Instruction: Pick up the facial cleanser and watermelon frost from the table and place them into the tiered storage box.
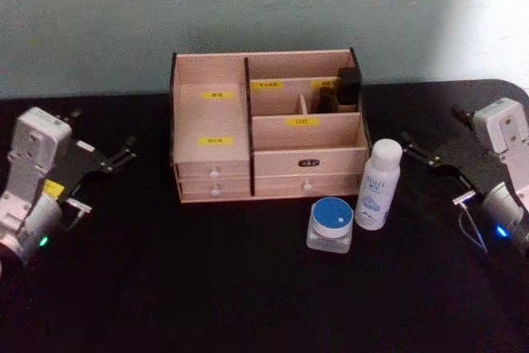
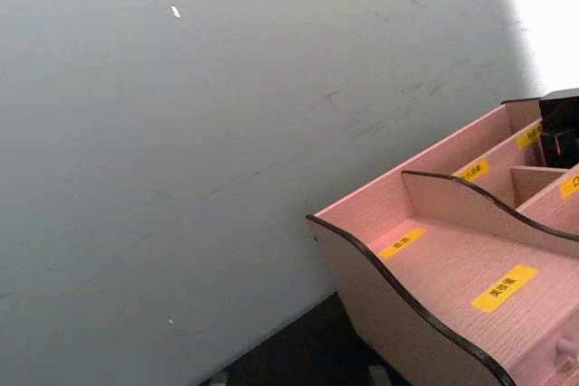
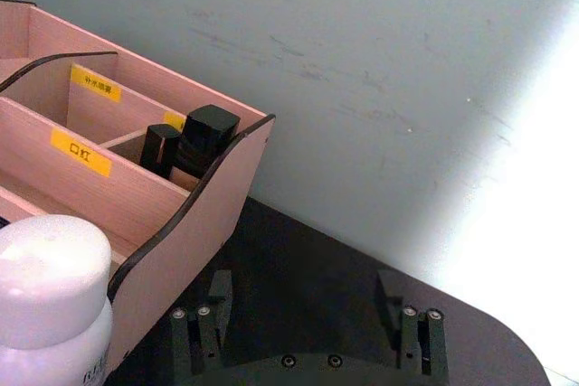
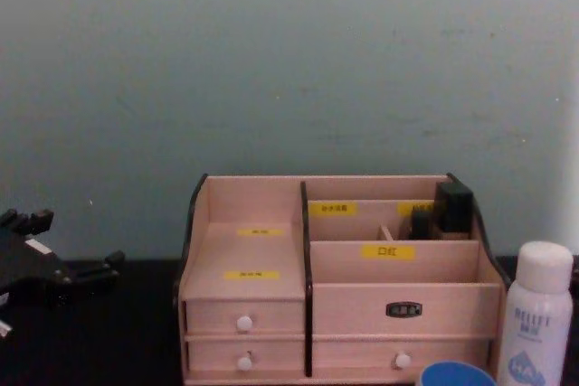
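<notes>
Nothing has been lifted yet. The cleanser bottle (image 1: 376,183) stands upright on the black worktop (image 1: 207,287), just in front of the right front corner of the storage box (image 1: 211,117). The blue-lidded jar (image 1: 331,222) sits close beside the bottle, a little further out from the box's drawers. The right gripper (image 1: 434,173) hovers off the box's right side near the bottle, fingers (image 3: 201,336) spread and holding nothing. The left gripper (image 1: 106,181) waits well off the box's left side, and its fingers also look spread and empty.

The main risk is crowding. Bottle and jar stand so near each other and the box wall that a finger sliding in around the bottle could nudge the jar or catch the wood. The bottle is tall and slim, so a glancing touch or an off-centre squeeze could tip it. The box's back right compartment already holds dark items (image 3: 194,142), so a drop there could jam or land tilted.

The box carries yellow labels in Chinese. The one on the front right compartment (image 3: 81,153) reads 口红, and another behind it seems to read 补水喷雾. The bottle's blue lettering and the small dark plate on a drawer are too small to read.
</notes>
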